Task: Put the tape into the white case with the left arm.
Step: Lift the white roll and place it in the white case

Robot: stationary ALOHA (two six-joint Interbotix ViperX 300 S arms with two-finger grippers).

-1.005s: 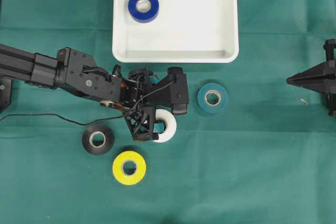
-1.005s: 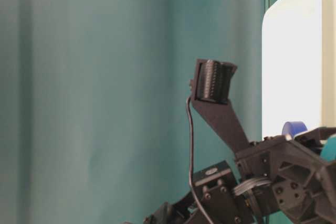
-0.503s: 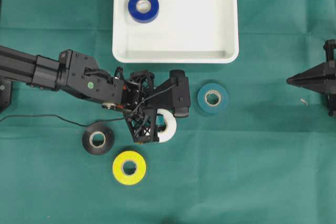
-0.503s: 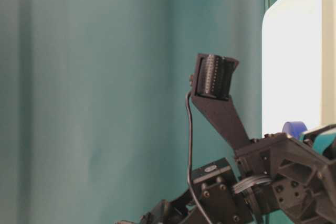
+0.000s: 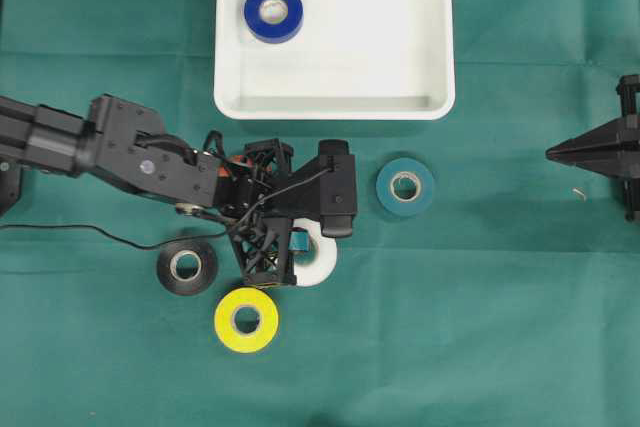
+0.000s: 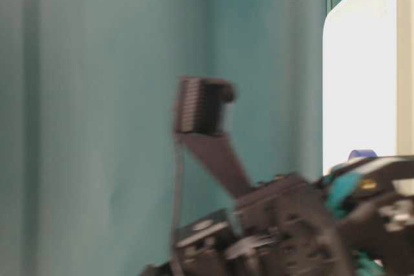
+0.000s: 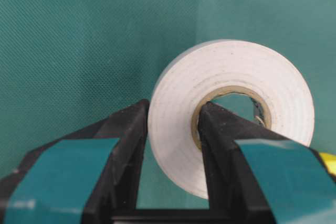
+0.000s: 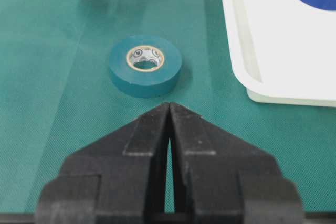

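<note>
— Below the white case (image 5: 335, 107), what is the left claw (image 7: 170, 145) doing?

— It is pinching the white tape roll (image 7: 231, 103), one finger outside the wall, one through the core, just above the green tabletop (image 5: 480, 327).

— And the case?

— It is lying up and slightly right of the claw; the right claw (image 8: 169, 129) is sitting closed, empty, well apart.

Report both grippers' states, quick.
Left gripper: shut on the white tape, one finger through its core.
Right gripper: shut, holding nothing.
</note>
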